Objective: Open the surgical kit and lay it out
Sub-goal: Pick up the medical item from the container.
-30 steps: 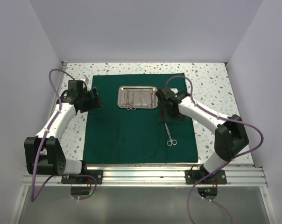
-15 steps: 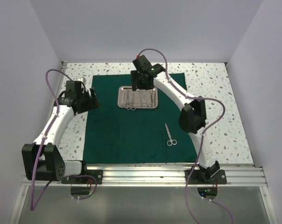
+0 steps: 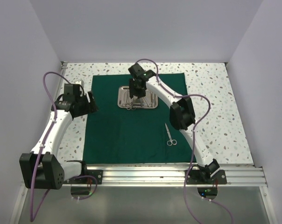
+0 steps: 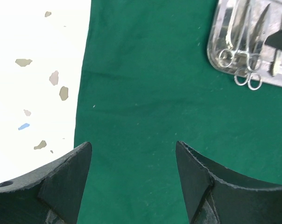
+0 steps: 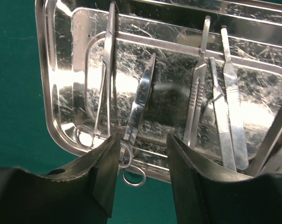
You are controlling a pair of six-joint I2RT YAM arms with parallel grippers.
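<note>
Dark green cloth (image 3: 127, 135) spread on speckled worktop (image 3: 215, 107) | shiny rectangular steel tray (image 5: 42, 84) at far centre | right gripper (image 5: 142, 140) half-open astride tray's silver scissors (image 5: 140, 100) | left gripper (image 4: 131, 149) wide, empty, over cloth's left edge

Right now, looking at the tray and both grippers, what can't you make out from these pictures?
- Top view: the instruments in the steel tray are too small, and the right gripper covers some.
- Right wrist view: the curved scissors' rings sit partly behind the fingers; contact unclear.
- Left wrist view: the tray is cut off by the frame edge.
</note>
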